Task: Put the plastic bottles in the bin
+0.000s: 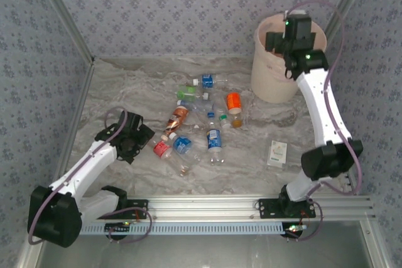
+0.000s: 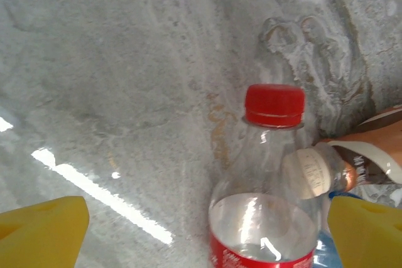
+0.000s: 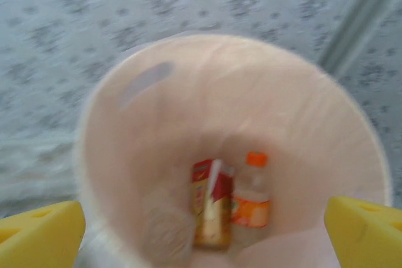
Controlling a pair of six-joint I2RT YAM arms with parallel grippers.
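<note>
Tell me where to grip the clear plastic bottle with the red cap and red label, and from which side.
Grip the red-capped clear bottle across its cylindrical body at the red label, not the tapering neck. It lies on the marbled table, cap toward the arm, so come down from above with the open left gripper straddling it. A brown-labelled bottle crowds one side.

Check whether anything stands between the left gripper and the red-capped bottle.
Nothing visible does. The left gripper has its fingers open, with the red-capped bottle straight ahead between them. A brown-labelled bottle lies close beside it, off the path.
</note>
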